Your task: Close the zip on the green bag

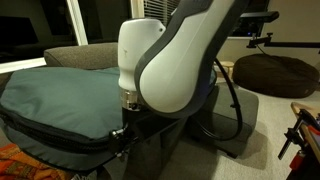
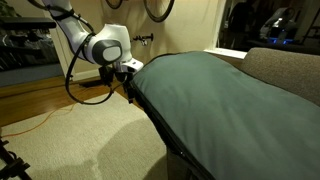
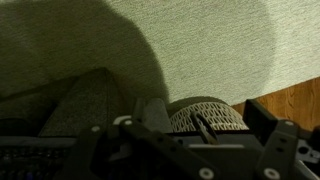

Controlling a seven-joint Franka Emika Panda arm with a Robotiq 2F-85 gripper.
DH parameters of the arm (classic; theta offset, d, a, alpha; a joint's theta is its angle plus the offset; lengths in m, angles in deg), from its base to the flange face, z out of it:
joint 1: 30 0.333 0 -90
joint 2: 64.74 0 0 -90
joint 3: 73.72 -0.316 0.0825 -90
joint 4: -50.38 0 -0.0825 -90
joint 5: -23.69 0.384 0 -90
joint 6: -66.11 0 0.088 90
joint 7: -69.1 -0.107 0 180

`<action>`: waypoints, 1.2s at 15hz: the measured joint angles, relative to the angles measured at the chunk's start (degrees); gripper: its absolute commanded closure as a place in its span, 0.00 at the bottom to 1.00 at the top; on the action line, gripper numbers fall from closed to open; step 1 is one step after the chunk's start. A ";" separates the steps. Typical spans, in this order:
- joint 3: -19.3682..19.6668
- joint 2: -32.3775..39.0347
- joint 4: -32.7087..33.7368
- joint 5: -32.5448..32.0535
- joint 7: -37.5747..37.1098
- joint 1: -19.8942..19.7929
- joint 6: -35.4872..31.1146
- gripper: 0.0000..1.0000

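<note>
The green bag [image 2: 215, 100] lies broad and flat in both exterior views [image 1: 60, 100]. Its dark zip [image 2: 160, 125] runs along the side edge, also seen at the bottom of an exterior view [image 1: 60, 135]. My gripper [image 2: 128, 72] is at the bag's end corner, against the zip band [image 1: 122, 132]. In the wrist view my gripper [image 3: 205, 128] has its fingers apart. A pale mesh-textured part [image 3: 205, 112] and a thin metal tab stand between them. Nothing looks clamped.
A grey sofa [image 2: 285, 65] lies under and behind the bag [image 1: 85, 55]. A dark brown beanbag [image 1: 275, 70] sits at the back. Pale carpet [image 2: 70, 135] and wood floor [image 2: 30, 100] surround the arm. An orange cable lies on the floor [image 2: 30, 125].
</note>
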 measured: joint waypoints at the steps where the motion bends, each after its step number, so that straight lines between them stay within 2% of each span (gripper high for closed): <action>1: 0.30 0.00 -0.29 0.00 -0.19 0.37 -0.96 0.00; 8: 1.73 0.02 -1.40 0.01 -0.66 1.71 -4.12 0.01; 9: 1.83 0.02 -1.50 0.02 -0.67 1.79 -4.29 0.26; 11: 2.00 0.02 -1.76 0.04 -0.69 1.96 -4.68 0.28; 18: 2.23 0.10 -2.10 0.06 -0.70 2.08 -5.29 0.75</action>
